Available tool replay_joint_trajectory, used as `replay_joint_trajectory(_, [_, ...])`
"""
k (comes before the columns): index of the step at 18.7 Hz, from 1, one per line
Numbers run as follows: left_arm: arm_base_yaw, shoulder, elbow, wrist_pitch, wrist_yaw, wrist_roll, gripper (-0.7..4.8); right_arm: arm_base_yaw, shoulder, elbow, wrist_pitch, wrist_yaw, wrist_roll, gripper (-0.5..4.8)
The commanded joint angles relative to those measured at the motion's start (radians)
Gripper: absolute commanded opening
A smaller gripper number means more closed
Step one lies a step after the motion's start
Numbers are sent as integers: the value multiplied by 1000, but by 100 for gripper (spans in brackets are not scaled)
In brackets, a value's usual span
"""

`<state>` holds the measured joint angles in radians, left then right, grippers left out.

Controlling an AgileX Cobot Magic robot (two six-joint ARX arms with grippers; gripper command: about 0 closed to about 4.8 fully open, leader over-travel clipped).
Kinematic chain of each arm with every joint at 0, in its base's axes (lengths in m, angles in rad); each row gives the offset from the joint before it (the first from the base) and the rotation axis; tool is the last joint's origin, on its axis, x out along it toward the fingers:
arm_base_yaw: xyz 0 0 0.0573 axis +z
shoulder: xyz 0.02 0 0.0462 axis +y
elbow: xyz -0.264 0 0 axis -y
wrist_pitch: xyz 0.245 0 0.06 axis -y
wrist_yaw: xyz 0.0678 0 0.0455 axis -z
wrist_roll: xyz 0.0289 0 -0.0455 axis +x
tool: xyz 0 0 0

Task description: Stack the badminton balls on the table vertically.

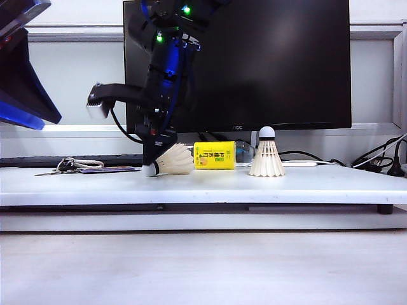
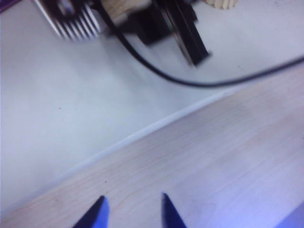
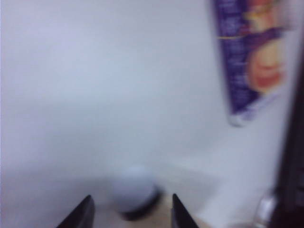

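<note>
Foreground: pale wood-grain surface (image 1: 203, 267) lies nearest the outside camera, and we see it again under the left wrist camera.
Table: we see a wide white board (image 1: 254, 184) raised just above that wood surface, with a thin front edge.
Lying shuttlecock: one of the badminton balls (image 1: 170, 160) lies on its side on the table, left of centre, cork tip pointing left and skirt pointing right.
Standing shuttlecock: the other one (image 1: 266, 155) stands upright on its skirt, cork on top, right of centre and well apart from the first.
Between them: a small yellow-labelled bottle (image 1: 214, 155) lies just beside the lying shuttlecock's skirt.
Right gripper: its dark fingers (image 3: 130, 211) straddle the lying shuttlecock's rounded cork tip; in the outside view it (image 1: 151, 152) comes down from above onto that end. The fingers do not press the cork but merely flank it.
Left gripper: its blue fingertips (image 2: 133, 213) stand spread apart with nothing between them, above the wood surface, away from the shuttlecocks.
Background: a black monitor (image 1: 273, 63) stands behind the table.
Far left: keys (image 1: 63, 166) lie on the table.
</note>
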<state>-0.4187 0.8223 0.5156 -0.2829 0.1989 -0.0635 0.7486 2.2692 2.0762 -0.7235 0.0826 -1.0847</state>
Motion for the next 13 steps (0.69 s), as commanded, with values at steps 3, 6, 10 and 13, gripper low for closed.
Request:
replay_joint_trajectory(3, [-1, -1, 6, 7, 5, 5, 154, -10, 8, 7, 28, 16, -20, 213])
replay_joint_trajectory(6, [-1, -1, 6, 7, 5, 8, 154, -18, 20, 12, 26, 14, -20, 212])
replay_joint_trajectory(10, [-1, -1, 6, 8, 5, 12, 154, -26, 32, 13, 48, 5, -20, 212])
replay_joint_trajectory(13, [-1, -1, 6, 15, 4, 12, 154, -31, 39, 14, 47, -10, -19, 212])
